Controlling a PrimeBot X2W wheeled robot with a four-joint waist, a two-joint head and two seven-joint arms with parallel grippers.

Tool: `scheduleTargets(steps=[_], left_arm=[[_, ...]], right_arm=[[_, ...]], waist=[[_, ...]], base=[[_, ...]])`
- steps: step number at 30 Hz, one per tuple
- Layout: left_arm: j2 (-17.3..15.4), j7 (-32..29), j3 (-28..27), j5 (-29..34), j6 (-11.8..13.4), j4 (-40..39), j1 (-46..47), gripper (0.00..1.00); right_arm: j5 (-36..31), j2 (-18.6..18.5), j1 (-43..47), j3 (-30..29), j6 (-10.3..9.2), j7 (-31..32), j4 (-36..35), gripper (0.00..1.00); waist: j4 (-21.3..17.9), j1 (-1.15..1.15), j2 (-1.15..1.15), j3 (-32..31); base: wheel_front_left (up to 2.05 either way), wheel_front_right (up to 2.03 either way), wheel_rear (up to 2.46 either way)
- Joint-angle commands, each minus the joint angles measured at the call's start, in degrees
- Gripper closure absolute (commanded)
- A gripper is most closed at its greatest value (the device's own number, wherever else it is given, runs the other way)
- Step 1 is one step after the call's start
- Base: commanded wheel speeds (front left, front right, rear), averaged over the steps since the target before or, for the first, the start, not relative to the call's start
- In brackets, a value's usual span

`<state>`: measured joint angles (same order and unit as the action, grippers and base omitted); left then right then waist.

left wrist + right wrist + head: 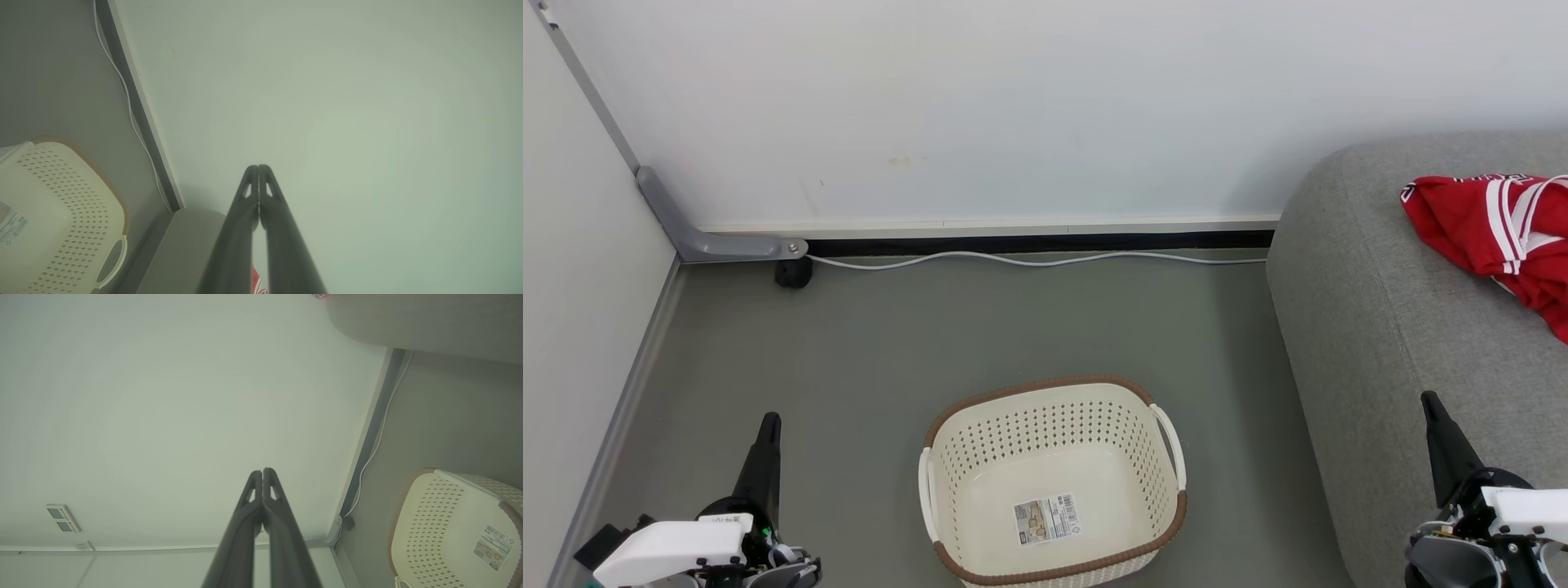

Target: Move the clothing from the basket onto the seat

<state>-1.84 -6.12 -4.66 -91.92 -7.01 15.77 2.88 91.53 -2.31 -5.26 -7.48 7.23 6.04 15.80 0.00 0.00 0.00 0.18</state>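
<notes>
The basket (pixel 1045 429) sits upright on the grey floor (pixel 890 351), near centre, between the two arms. It has cream perforated walls, a brown rim and white handles (pixel 1172 445) on its left and right sides. Its cream bottom shows, with a paper label (pixel 1047 518) flat on it.

The seat (pixel 1380 327) is the big grey sofa on the right, its rounded end a little way from the basket; they do not touch. The clothing (pixel 1494 224) lies crumpled on top of the seat at far right, well apart from the basket. It is red with white striped trim, its lettering is too small to read, and the picture's right edge cuts it off.

At near left, the left gripper (pixel 769 420) is high above the floor, left of the basket. Its fingers (pixel 239 228) are pressed together at the tips, nothing between them, pointing at the far wall (pixel 1013 106). At near right, the right gripper (pixel 1429 400) shows against the seat's near part. Its fingers (pixel 282 522) are also pressed together and hold nothing. Neither gripper touches the basket or the clothing.

A white cable (pixel 1029 260) runs along the base of the far wall, from a small black wheel (pixel 793 273) under a grey bracket (pixel 703 241) at far left across to the seat. The left wrist view has a sliver of red at its bottom edge, low between the fingers. The right wrist view has the basket and label at lower right.
</notes>
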Motion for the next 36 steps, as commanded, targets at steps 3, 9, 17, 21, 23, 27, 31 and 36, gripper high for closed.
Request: scheduleTargets(steps=[3, 9, 17, 21, 23, 27, 31, 36], left_arm=[[-1.04, -0.36, -1.86, -0.25, -0.47, -1.71, 3.32, 1.00], [-1.04, -0.36, -1.86, -0.25, -0.47, -1.71, 3.32, 1.00], [-1.04, -0.36, -1.86, -0.25, -0.47, -1.71, 3.32, 1.00], [-1.04, -0.36, -1.85, -0.25, -0.47, -1.71, 3.32, 1.00], [-1.04, -0.36, -1.85, -0.25, -0.47, -1.71, 3.32, 1.00], [-1.04, -0.36, -1.85, -0.25, -0.47, -1.72, 3.32, 1.00], [-1.04, -0.36, -1.85, -0.25, -0.47, -1.72, 3.32, 1.00], [-1.04, -0.36, -1.85, -0.25, -0.47, -1.72, 3.32, 1.00]], right_arm=[[0.62, -0.56, -0.92, 0.94, 0.25, 0.46, -1.78, 1.00], [0.62, -0.56, -0.92, 0.95, 0.25, 0.46, -1.78, 1.00], [0.63, -0.56, -0.92, 0.95, 0.25, 0.46, -1.78, 1.00], [0.63, -0.56, -0.92, 0.95, 0.25, 0.46, -1.78, 1.00], [0.63, -0.56, -0.92, 0.95, 0.25, 0.46, -1.78, 1.00], [0.63, -0.56, -0.92, 0.95, 0.25, 0.45, -1.78, 1.00], [0.63, -0.56, -0.92, 0.95, 0.25, 0.45, -1.78, 1.00], [0.63, -0.56, -0.92, 0.95, 0.25, 0.45, -1.78, 1.00]], waist=[[0.00, 0.00, 0.00, 0.00], [0.00, 0.00, 0.00, 0.00], [0.00, 0.00, 0.00, 0.00], [0.00, 0.00, 0.00, 0.00], [0.00, 0.00, 0.00, 0.00], [0.00, 0.00, 0.00, 0.00], [0.00, 0.00, 0.00, 0.00], [0.00, 0.00, 0.00, 0.00]], base=[[0.00, 0.00, 0.00], [0.00, 0.00, 0.00], [0.00, 0.00, 0.00], [0.00, 0.00, 0.00], [0.00, 0.00, 0.00], [0.00, 0.00, 0.00], [0.00, 0.00, 0.00], [0.00, 0.00, 0.00]])
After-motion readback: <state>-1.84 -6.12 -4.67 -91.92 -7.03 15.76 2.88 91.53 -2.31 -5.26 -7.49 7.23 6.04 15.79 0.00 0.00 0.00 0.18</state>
